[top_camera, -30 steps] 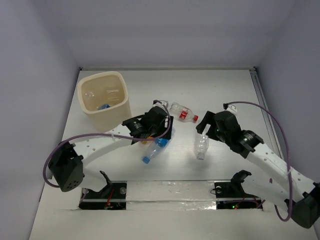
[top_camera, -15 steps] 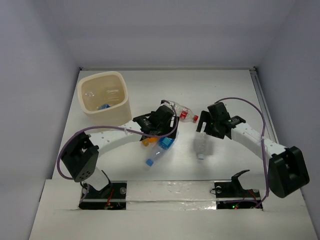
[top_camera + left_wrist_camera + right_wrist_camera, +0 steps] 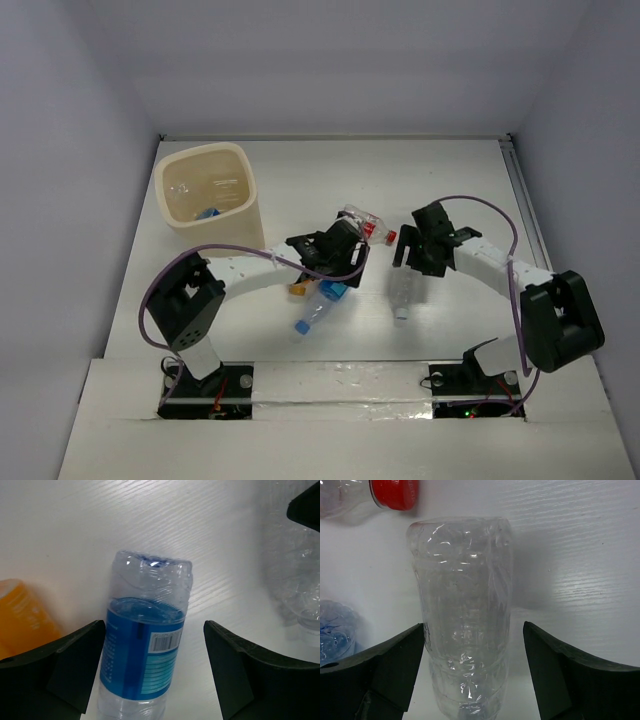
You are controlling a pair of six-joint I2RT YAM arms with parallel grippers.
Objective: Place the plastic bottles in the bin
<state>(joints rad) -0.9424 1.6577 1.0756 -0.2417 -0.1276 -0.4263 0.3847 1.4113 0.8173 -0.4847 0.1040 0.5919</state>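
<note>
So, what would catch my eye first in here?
In the middle, the left gripper hangs open astride a blue-labelled bottle lying flat, and the right gripper does likewise over a clear crumpled bottle. The cream bin stands at the far left, something blue inside it.

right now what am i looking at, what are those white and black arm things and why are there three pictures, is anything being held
These are two robot arms bolted at the near edge of a table. The wide picture looks down from above; the other two come from a camera on each wrist. On the table sit a beige bin and loose plastic bottles. The left arm's fingers stand open either side of a lying blue-label bottle, an orange bottle beside it. The right arm's fingers stand open either side of a clear bottle, near a red-capped bottle. Nothing is gripped yet.
</note>
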